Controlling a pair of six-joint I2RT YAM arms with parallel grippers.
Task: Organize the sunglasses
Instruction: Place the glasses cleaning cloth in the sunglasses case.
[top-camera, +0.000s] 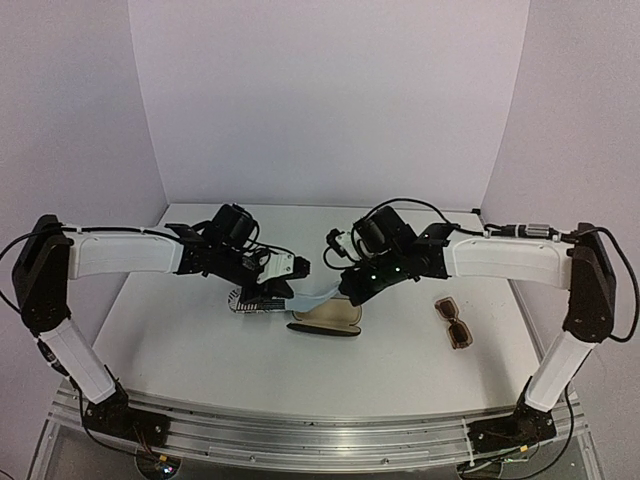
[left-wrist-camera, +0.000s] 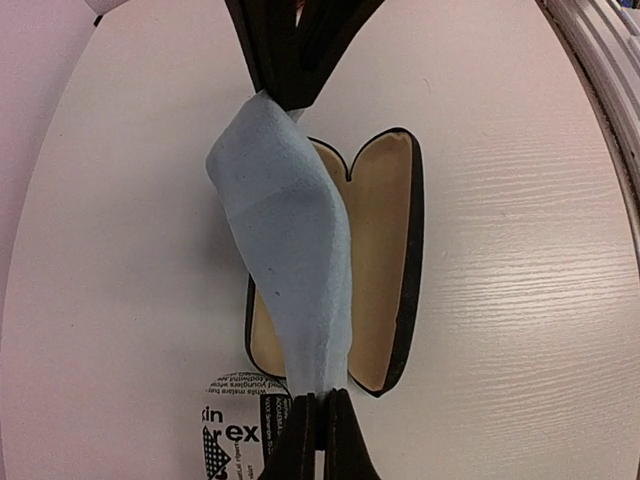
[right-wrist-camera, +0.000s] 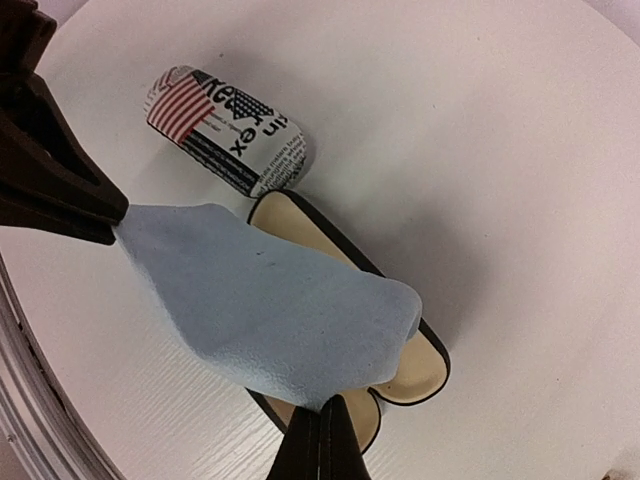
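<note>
Top external view, starting at the left: left pincer (top-camera: 285, 288) lowered over the middle of the bench (top-camera: 170, 340), clamped fully closed on one end of a light-blue cloth (top-camera: 312, 296). Just beneath it, a patterned case (top-camera: 243, 300) lying shut on the bench, printed with stripes and lettering. Cloth strung rightwards as a twisted, sagging band, held clear above an open black case (top-camera: 325, 322) with tan lining, hollow side up, long axis running left to right. At the far end of the cloth, right pincer (top-camera: 345, 290), also pressed fully closed on the fabric.

Left wrist view: own fingertips together on the cloth's near corner, the other pincer gripping the opposite corner at the top, open case directly below the band.

Right wrist view: same hold from the other side, patterned case just beyond the open one.

Farther right in the top external view, well apart from both pincers and both cases: brown sunglasses (top-camera: 455, 322) flat on the bench, on the near side of the right forearm. Long axis running far to near, near end swung slightly right, roughly crosswise to the open case. Amber-brown lenses one behind the other along that line. Facing direction of the front too small to tell.
</note>
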